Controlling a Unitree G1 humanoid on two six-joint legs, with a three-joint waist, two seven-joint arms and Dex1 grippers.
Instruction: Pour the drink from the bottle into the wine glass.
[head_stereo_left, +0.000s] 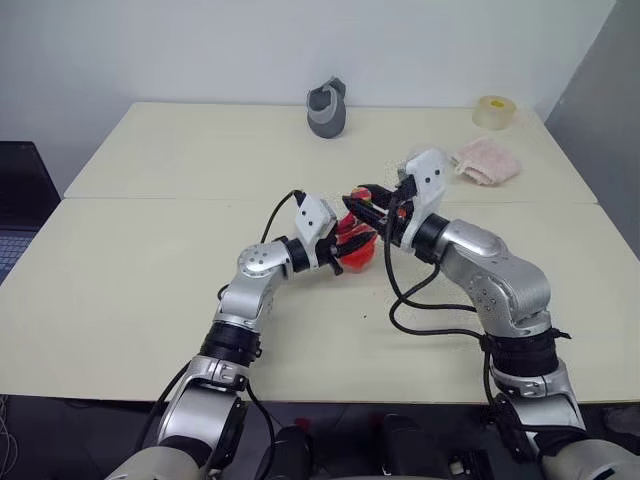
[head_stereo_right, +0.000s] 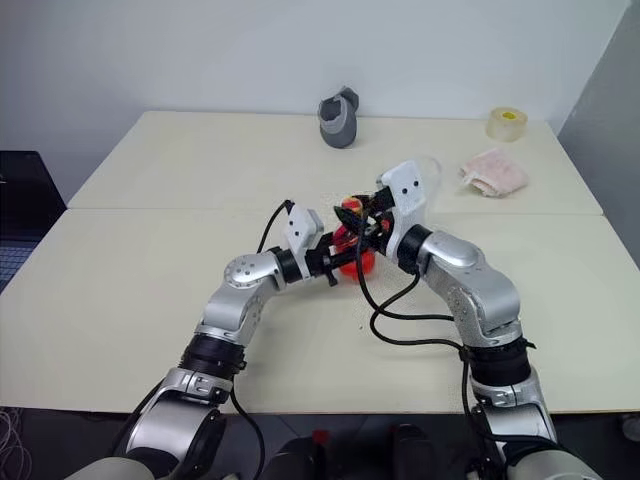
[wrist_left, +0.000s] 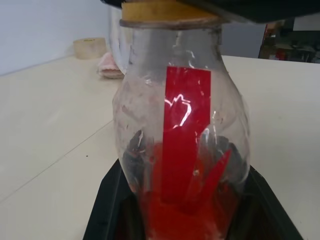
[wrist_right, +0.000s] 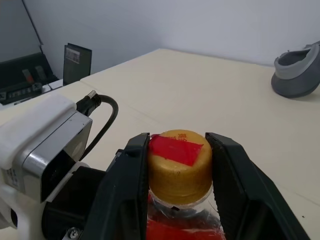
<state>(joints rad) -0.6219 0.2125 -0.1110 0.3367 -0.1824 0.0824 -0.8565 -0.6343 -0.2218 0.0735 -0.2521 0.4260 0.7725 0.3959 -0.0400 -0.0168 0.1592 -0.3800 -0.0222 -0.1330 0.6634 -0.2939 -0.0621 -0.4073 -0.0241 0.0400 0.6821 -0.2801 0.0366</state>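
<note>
Bottle sits mid-frame, body clamped by the left gripper, right gripper seemingly pinching the yellow cap; a slipping twist could spill the drink.

Both arms meet over the middle of the table, crowding the space around the bottle: the left gripper clamps its body, the right gripper flanks its cap. Broad bare tabletop lies open to either side. Well behind stand a grey holder, a tape roll and a pink cloth, all clear of the arms.
</note>
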